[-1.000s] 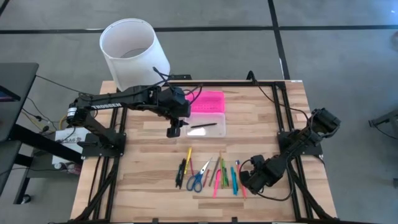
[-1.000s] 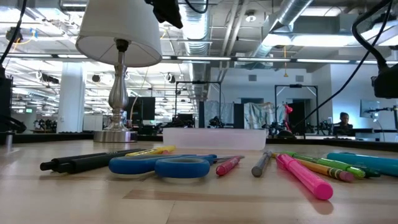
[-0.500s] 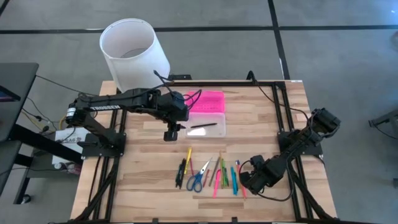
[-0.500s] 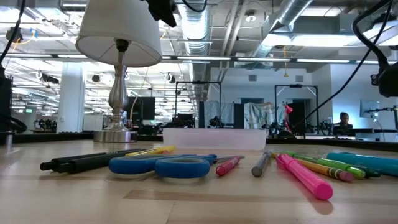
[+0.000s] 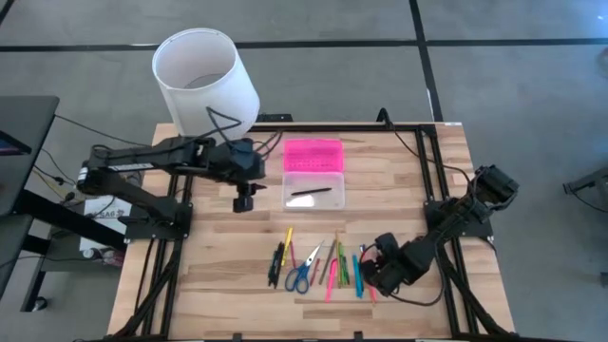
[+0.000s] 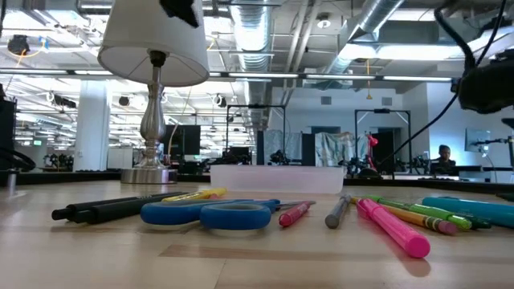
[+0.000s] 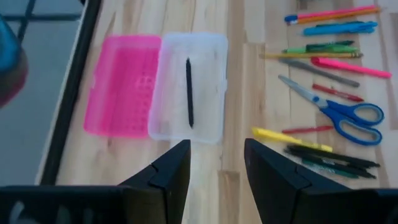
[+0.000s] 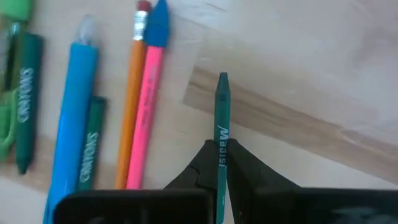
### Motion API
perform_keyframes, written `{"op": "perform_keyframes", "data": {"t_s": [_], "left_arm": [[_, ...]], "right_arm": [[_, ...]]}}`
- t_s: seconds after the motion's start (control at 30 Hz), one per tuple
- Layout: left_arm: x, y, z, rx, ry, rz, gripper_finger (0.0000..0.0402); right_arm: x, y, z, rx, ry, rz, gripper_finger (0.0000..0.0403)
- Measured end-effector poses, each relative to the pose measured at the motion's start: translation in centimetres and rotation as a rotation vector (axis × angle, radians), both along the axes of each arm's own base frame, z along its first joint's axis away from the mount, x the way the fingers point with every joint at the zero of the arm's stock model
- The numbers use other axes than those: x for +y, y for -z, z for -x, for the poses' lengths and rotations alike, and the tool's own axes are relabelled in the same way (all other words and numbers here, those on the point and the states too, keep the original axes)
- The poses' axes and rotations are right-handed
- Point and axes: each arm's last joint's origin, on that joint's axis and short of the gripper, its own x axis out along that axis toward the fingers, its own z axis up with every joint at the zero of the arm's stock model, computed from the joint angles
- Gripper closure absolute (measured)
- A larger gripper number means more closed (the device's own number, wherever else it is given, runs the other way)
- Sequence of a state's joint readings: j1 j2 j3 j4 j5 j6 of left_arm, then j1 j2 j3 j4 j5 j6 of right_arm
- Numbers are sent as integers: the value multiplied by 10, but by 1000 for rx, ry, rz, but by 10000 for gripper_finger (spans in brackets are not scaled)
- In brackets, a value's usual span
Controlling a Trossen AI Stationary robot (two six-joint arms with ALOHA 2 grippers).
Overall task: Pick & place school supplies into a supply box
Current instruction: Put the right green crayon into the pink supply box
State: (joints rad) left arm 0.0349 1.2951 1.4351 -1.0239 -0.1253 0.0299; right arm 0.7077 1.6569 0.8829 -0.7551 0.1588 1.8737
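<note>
Right end effector [image 8: 219, 163] grips a green crayon [image 8: 221, 118]; supply box [image 7: 211, 53] holds one black pen [image 7: 189, 92].

High view straight down over whole bench [image 5: 228, 256]; low view level at benchtop; both share scissors [image 5: 302, 274].

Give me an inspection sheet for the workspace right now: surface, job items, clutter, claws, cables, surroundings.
Surface: wooden table, bare around the items.
Job's things: open pencil case, pink lid folded back, one black pen inside. Row of pens and markers with blue scissors at the near edge.
Clutter: white lampshade at the far left corner.
Claws: left claw open, empty, hanging beside the case. Right claw shut on a green crayon just above the table.
Cables: black cable looped above the left arm.
Surroundings: workshop beyond the table; a person far back.
</note>
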Motion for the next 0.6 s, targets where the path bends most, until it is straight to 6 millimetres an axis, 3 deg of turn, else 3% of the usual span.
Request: {"op": "perform_keyframes", "data": {"t_s": [0.3,0.6], "left_arm": [[-3,41,36,-35,-146,130,255],[-18,80,56,-58,-185,242,255]], "right_arm": [[-7,-11,-16,-22,-86,29,402],[-26,-46,-35,-52,-173,112,402]]}}
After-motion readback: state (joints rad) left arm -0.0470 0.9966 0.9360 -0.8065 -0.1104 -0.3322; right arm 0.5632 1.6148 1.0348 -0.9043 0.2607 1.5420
